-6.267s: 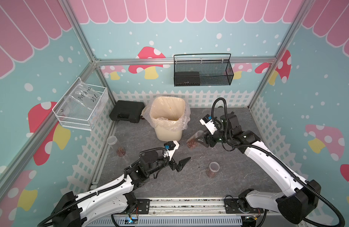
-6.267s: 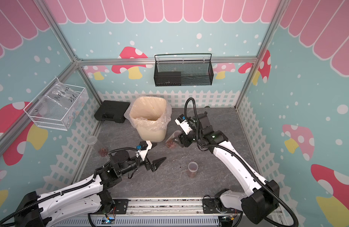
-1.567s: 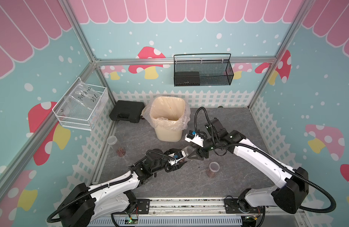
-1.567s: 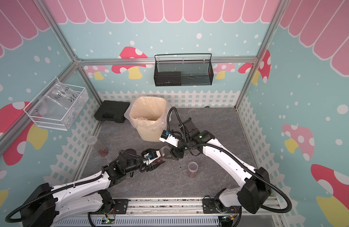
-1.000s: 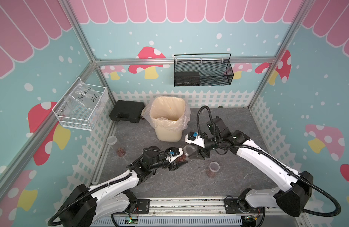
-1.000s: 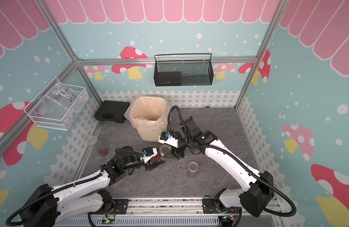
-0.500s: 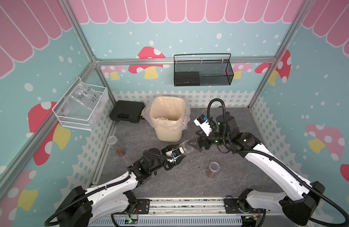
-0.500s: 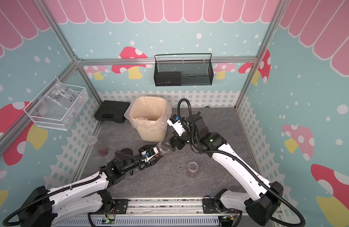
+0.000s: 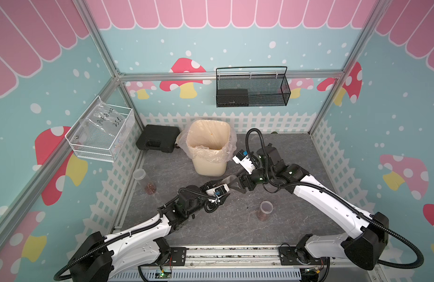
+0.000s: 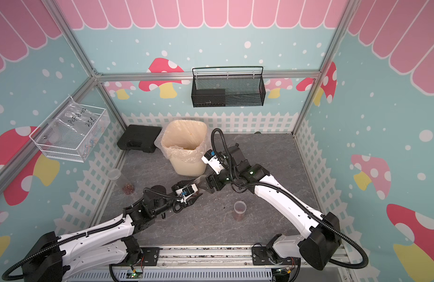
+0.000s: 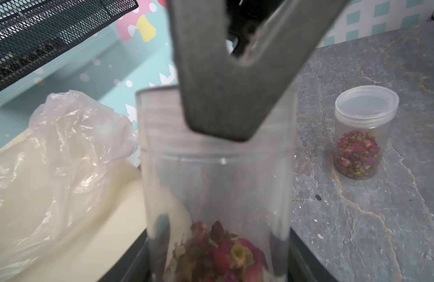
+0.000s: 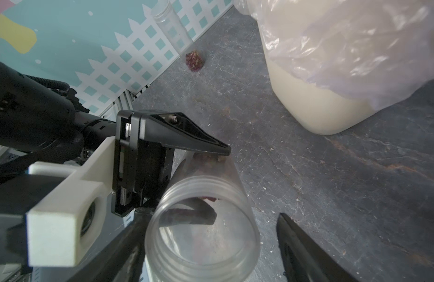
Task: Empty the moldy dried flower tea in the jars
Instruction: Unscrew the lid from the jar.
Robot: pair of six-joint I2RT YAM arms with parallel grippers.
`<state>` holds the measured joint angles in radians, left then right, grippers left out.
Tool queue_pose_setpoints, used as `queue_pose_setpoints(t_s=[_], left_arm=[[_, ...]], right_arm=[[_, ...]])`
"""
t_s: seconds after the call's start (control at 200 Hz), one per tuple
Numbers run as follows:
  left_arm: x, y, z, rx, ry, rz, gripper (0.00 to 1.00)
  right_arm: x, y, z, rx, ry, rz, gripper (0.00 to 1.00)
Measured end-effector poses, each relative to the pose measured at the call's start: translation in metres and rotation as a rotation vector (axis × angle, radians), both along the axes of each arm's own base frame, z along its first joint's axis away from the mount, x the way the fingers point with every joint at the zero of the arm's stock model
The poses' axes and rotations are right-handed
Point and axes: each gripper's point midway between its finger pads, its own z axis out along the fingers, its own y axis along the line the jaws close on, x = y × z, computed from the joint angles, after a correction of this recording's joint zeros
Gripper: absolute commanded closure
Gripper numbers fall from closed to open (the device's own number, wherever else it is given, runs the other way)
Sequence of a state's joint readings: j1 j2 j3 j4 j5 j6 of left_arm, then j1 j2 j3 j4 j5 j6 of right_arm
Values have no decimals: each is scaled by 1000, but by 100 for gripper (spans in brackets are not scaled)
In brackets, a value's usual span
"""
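My left gripper (image 9: pixel 222 186) (image 11: pixel 218 234) is shut on the base of a clear jar (image 9: pixel 229 182) (image 10: pixel 200 182) (image 11: pixel 216 183), held tilted above the floor in front of the cream waste bin (image 9: pixel 208 166) (image 10: pixel 186 168). Moldy dried flower tea (image 11: pixel 218 251) lies in its bottom. The threaded mouth (image 12: pixel 203 234) faces my right gripper (image 9: pixel 238 184) (image 12: pixel 208 219), which is open: one finger lies along the rim and a gap shows at the other. A second jar (image 9: pixel 266 211) (image 11: pixel 362 136), lidded and holding tea, stands to the right. A third jar (image 9: pixel 143 180) (image 12: pixel 172 26) stands by the left fence.
A black case (image 9: pixel 157 141) lies left of the bin at the back. A black mesh basket (image 9: pixel 252 90) hangs on the rear wall and a white wire basket (image 9: pixel 101 134) on the left wall. White fencing lines the grey floor's edges.
Over the last second the left gripper has kept hold of the jar. The right arm has reached in toward the jar, and its gripper now stands round the jar's mouth.
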<state>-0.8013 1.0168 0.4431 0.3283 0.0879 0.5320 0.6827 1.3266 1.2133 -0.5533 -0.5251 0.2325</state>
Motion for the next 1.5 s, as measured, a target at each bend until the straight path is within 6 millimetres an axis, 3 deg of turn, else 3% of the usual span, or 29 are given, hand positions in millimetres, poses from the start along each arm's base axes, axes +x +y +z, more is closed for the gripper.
queue_pose_setpoints(t_s=[0.225, 0.415, 0.655, 0.715, 0.886, 1.066, 1.196, 1.291, 1.391, 1.501], left_arm=[[-1, 2, -8, 25, 24, 3, 76], [-15, -5, -13, 1, 95, -95, 78], [-32, -16, -2, -95, 192, -258, 78], [-33, -16, -4, -102, 215, -271, 78], [-33, -16, -11, -95, 247, -265, 78], [-15, -11, 10, -120, 127, -172, 78], [-5, -6, 10, -90, 73, -105, 78], [1, -3, 10, -72, 46, -68, 78], [3, -2, 10, -55, 23, -43, 78], [3, -3, 10, -37, 3, -30, 78]], right_arm=[[-5, 2, -6, -23, -20, 56, 75], [-15, -4, -9, -92, -214, 250, 80], [-31, -8, 5, -117, -475, 470, 81], [-31, -8, 3, -129, -483, 498, 76], [-30, -7, -2, -140, -457, 503, 37], [-15, -4, 31, -71, -416, 299, 13], [-10, -15, 77, 30, -437, 120, 5], [-10, -20, 96, 92, -414, 35, 2], [-4, -17, 90, 103, -329, -16, 1], [8, -7, 59, 60, -205, -47, 1]])
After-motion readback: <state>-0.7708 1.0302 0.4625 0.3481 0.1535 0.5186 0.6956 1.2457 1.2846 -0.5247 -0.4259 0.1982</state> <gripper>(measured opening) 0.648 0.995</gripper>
